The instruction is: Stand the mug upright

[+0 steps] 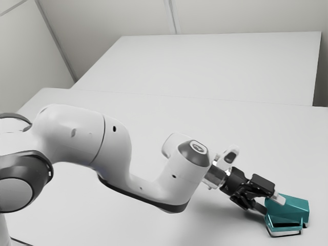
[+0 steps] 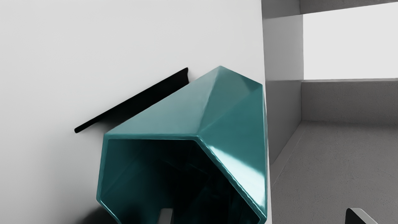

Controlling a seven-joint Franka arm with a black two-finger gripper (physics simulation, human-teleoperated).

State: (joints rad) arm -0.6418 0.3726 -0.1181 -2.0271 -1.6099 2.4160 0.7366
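The teal faceted mug [image 1: 289, 209] lies on its side at the exterior view's lower right, and my gripper [image 1: 270, 203] is at its end nearest the arm. In the wrist view the mug [image 2: 183, 115] turns its dark open mouth to my hand. The gripper [image 2: 261, 216] is open wide there: one finger reaches in front of or into the mouth, the other stands outside beyond the rim, apart from the mug. A black bar [image 2: 136, 102] runs along the mug's far side. The mug's lower part is cut off in the wrist view.
The mug rests on a white table [image 1: 154, 225], whose edge passes close beside it in the wrist view, with a grey floor [image 2: 335, 171] beyond. Another white surface [image 1: 205, 66] stands behind, with pale walls around.
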